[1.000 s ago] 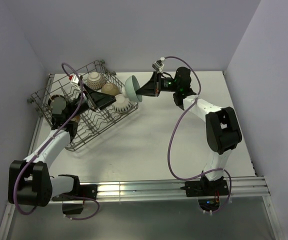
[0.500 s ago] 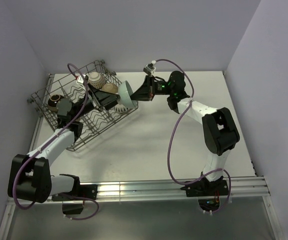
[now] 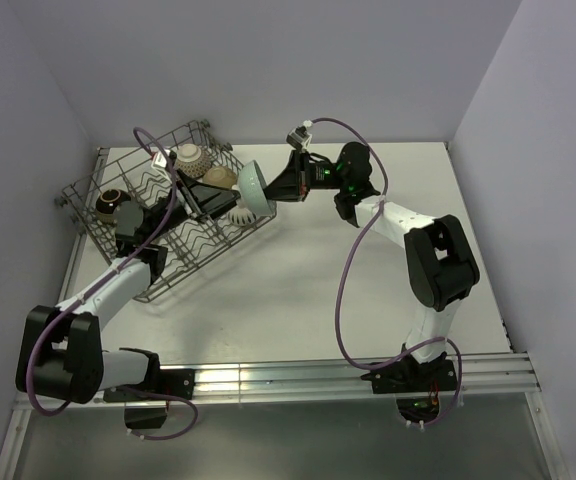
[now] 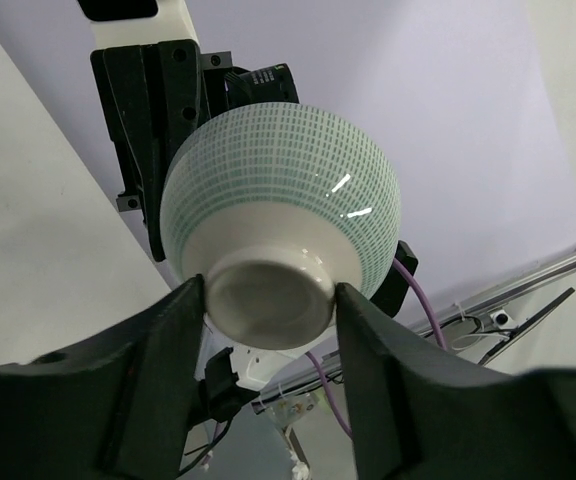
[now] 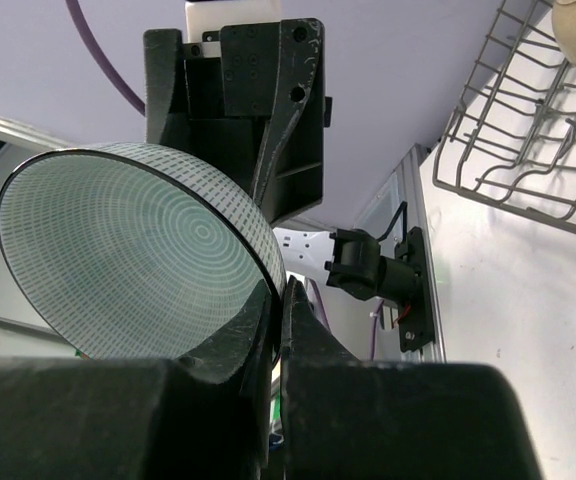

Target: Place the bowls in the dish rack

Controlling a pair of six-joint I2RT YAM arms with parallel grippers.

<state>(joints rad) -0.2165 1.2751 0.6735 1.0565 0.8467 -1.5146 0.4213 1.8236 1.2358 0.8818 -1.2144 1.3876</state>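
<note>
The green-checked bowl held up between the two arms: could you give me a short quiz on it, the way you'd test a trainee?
1. True or false: the right claw pinches the bowl by its rim.
2. Which part of the bowl sits inside the left claw? A) the rim B) the foot ring C) the inside
3. Seen from above, on which side of the table does the dish rack stand?

Key: 1 true; 2 B; 3 the left side, toward the far corner.
</note>
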